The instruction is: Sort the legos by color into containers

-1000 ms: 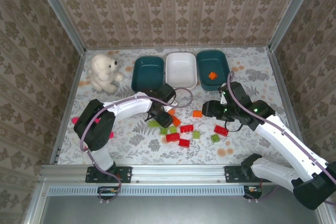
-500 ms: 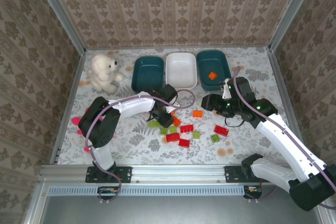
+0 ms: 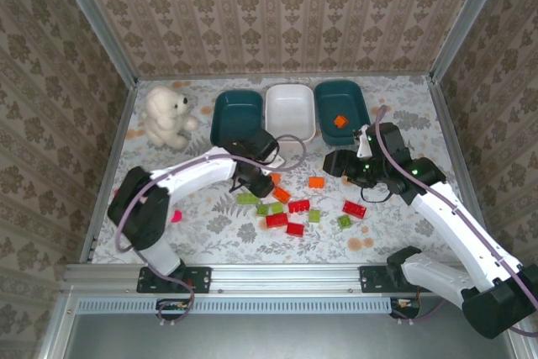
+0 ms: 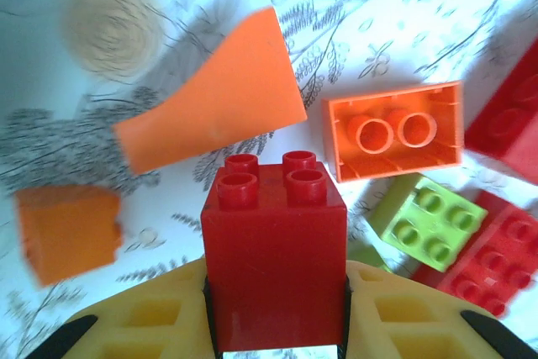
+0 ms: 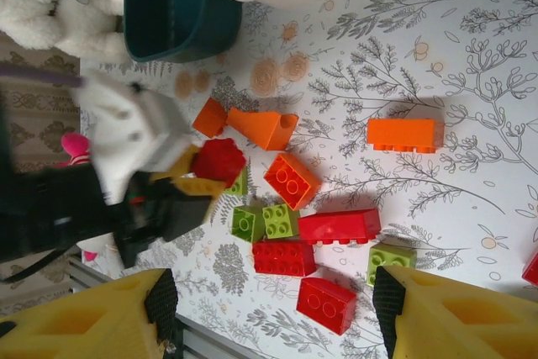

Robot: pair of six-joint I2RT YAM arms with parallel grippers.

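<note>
The loose legos point(image 3: 286, 214) lie scattered on the surface, well to the near side of the white tub point(image 3: 290, 115), with red, orange and light green all mixed together. A little closer to the white tub and slightly left of it, the left hand point(image 3: 255, 181) pinches a red brick point(image 4: 274, 262) by its sides between yellow fingers point(image 4: 395, 317). The brick's studs point away from the wrist. I can't tell whether it has cleared the surface. The left arm reaches in low from the left, bent at the elbow.

Near the white tub's right corner, the right hand point(image 3: 334, 163) hangs spread wide with nothing in it, facing the pile.

The right teal tub point(image 3: 351, 97), next to the white one, holds one orange brick point(image 3: 340, 121). The left teal tub point(image 3: 235, 115) on the other side looks bare, as does the white tub.

I'd say the red brick is gripped and the carry comes next. That means lifting it, swinging it over one of the two bare tubs, and letting go low inside the rim.
</note>
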